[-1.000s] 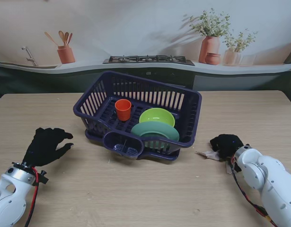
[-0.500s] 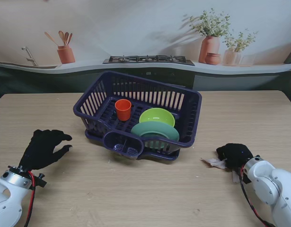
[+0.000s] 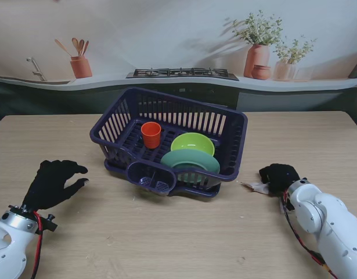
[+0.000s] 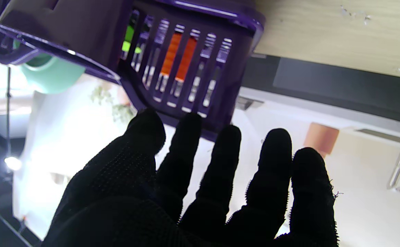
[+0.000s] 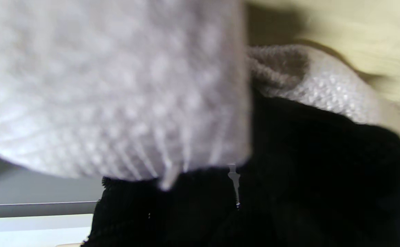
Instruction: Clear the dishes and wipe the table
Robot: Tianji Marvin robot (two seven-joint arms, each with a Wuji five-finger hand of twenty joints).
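Both robot hands wore black gloves. Our left robot hand hung released on the left side of the desk, fingers spread and grasping nothing; our right robot hand lay on the right side, clenched on a pale cloth.

Between the two we logged a dark purple dish rack at the desk's middle, with slotted walls and a small cutlery pocket at its near edge. Inside stood an orange cup, upright, a lime green bowl and a mint green plate set on edge, nearer to us than the bowl.

Cloth: whitish, knitted in texture, crumpled; one corner showed past the right fingers toward the rack, lying on the desk. Through the left wrist camera, orange and lime showed through the rack's slots.
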